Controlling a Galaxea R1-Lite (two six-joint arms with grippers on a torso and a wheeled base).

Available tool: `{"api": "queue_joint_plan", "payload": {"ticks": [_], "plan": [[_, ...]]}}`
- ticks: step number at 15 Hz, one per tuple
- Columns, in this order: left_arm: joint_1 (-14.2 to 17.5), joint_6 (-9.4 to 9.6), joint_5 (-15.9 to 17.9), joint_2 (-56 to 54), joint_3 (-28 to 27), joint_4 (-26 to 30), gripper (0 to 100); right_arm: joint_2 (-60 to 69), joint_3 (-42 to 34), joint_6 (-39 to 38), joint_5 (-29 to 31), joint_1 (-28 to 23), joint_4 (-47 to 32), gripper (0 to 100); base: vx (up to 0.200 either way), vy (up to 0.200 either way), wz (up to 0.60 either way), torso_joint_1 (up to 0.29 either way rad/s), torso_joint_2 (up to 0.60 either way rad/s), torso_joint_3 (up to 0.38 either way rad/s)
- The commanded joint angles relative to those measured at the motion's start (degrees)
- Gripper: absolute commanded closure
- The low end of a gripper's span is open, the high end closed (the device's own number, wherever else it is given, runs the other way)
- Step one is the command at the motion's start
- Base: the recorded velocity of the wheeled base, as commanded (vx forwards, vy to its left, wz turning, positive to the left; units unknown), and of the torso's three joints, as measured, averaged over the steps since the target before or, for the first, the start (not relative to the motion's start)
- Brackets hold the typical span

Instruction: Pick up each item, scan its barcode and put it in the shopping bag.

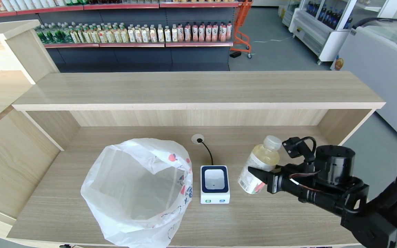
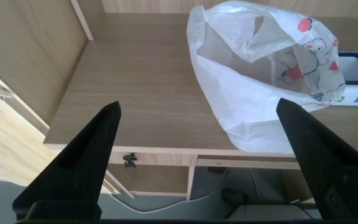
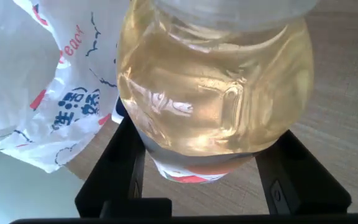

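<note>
Head view: the right gripper [image 1: 257, 174] is clamped on the bottle [image 1: 261, 162], held tilted just right of the scanner [image 1: 214, 183]. Liquid-filled smooth stiff plastic, so likely heavy and slippery; a mid-body grip suits it. Meanwhile the left gripper [image 2: 199, 109] gapes empty near the bag [image 2: 260, 74].

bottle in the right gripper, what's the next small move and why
Probably shift the bottle sideways toward the robot's left until its label hangs over the window of the scanner. The right gripper holds it tilted just beside the scanner, not above it, so it likely has not been scanned yet. The open shopping bag stands on the scanner's other side.
</note>
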State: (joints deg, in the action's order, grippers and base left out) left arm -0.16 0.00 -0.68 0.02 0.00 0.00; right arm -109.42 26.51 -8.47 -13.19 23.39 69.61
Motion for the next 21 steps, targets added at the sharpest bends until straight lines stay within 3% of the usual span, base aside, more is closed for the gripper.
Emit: {"api": "queue_joint_plan", "payload": {"ticks": [1,2,3,9,13,21], "plan": [[0.0,0.00,0.0,0.0,0.0,0.0,0,13.6,-2.1,-4.6,-13.9,-4.3,-2.5,100,0.000,0.000,0.00,0.000,0.00,0.000],[0.0,0.00,0.0,0.0,0.0,0.0,0,18.0,-3.7,-8.1,-22.2,-6.3,-3.0,100,0.000,0.000,0.00,0.000,0.00,0.000],[0.0,0.00,0.0,0.0,0.0,0.0,0,19.9,-5.2,-9.6,-26.2,-6.3,-2.9,100,0.000,0.000,0.00,0.000,0.00,0.000],[0.0,0.00,0.0,0.0,0.0,0.0,0,22.5,-8.9,-6.0,-39.3,-3.4,-3.4,100,0.000,0.000,0.00,0.000,0.00,0.000],[0.0,0.00,0.0,0.0,0.0,0.0,0,20.2,-9.4,-4.8,-40.2,1.0,-3.4,100,0.000,0.000,0.00,0.000,0.00,0.000],[0.0,0.00,0.0,0.0,0.0,0.0,0,19.8,-9.6,-1.1,-40.0,1.4,-9.1,100,0.000,0.000,0.00,0.000,0.00,0.000]]}}
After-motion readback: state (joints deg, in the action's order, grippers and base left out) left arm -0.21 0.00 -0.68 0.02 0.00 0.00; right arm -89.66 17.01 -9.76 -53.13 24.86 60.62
